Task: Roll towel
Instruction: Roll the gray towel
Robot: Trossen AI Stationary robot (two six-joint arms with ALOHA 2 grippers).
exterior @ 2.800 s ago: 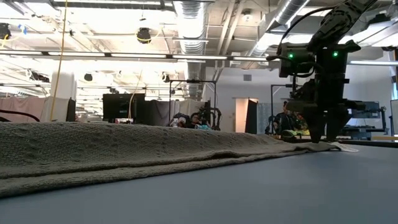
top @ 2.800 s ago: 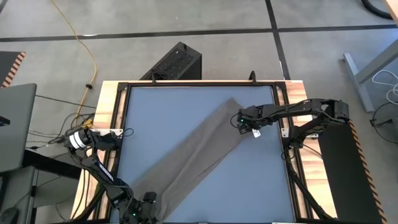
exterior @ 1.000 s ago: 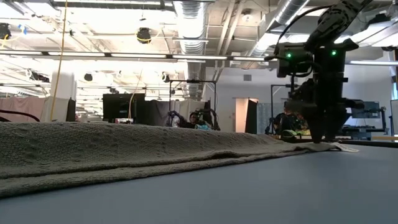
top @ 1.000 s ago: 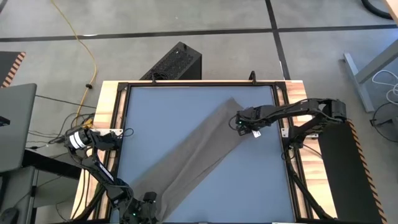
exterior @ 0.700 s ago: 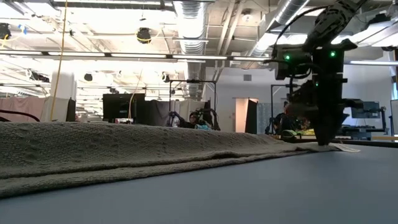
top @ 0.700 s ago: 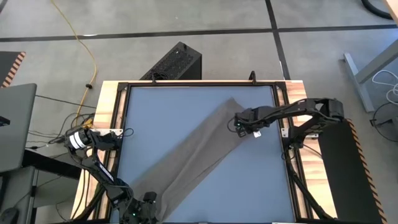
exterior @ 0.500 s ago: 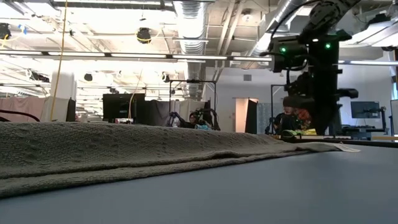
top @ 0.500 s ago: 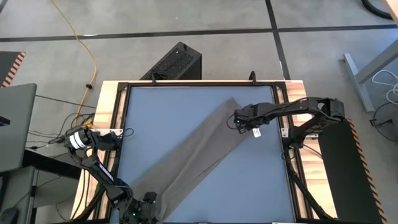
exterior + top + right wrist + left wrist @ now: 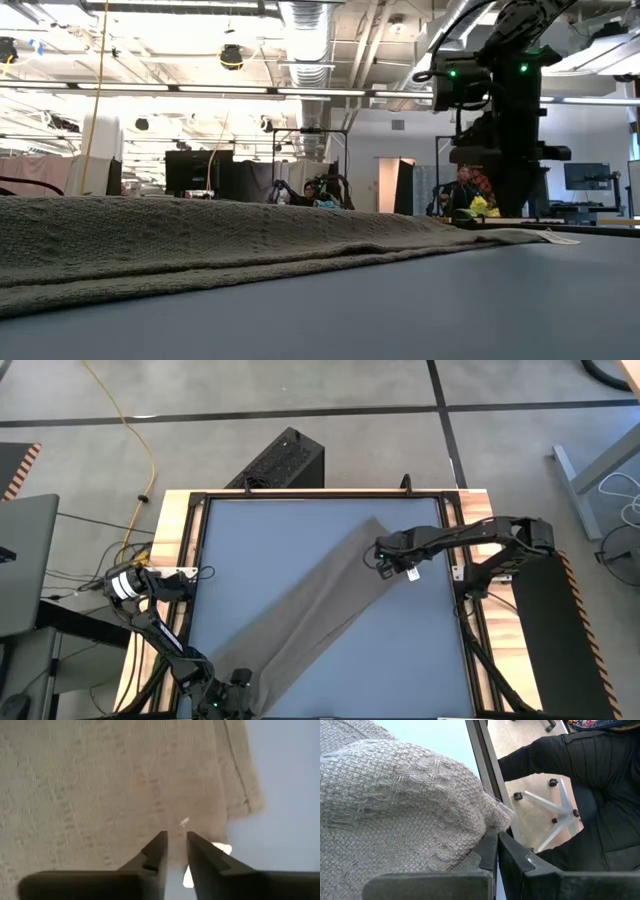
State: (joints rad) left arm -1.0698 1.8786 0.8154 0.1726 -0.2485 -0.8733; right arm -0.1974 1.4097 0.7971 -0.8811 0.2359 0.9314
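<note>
While the towel (image 9: 320, 605) is lying diagonally across the table, the right gripper (image 9: 381, 557) is hovering empty, slightly parted, over its nearer far end, left gripper (image 9: 495, 851) pinching the opposite corner

The towel (image 9: 322, 603) is taupe, grey-brown, with a coarse woven texture and a faint ribbed weave; a small white tag (image 9: 412, 574) sits at its edge. The worktop (image 9: 260, 540) is pale blue-grey with a black frame and light wood borders. Both arms are black; the right one (image 9: 500, 90) shows green lights. A yellow cable (image 9: 135, 422) crosses the grey floor (image 9: 300, 390).
</note>
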